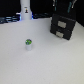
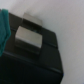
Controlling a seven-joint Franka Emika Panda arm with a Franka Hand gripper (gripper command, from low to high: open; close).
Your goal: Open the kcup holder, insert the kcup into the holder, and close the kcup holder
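Note:
The kcup (image 1: 29, 44), a small white pod with a green top, stands upright on the white table toward the exterior view's left. The kcup holder (image 1: 63, 27) is a black box at the exterior view's right with two pale handle marks on its front, and its drawers look closed. My gripper (image 1: 62, 7) hangs just above the holder's top as a dark blurred shape, far from the kcup. The wrist view shows the holder (image 2: 37, 60) up close, with one pale handle (image 2: 29, 36) on it. Whether the jaws stand open or shut is not visible.
The arm's white base (image 1: 25, 10) stands at the table's back in the exterior view, with dark clutter (image 1: 9, 20) beside it. A teal piece (image 2: 4, 30) shows at the wrist view's edge. The white table (image 1: 45, 62) stretches around the kcup.

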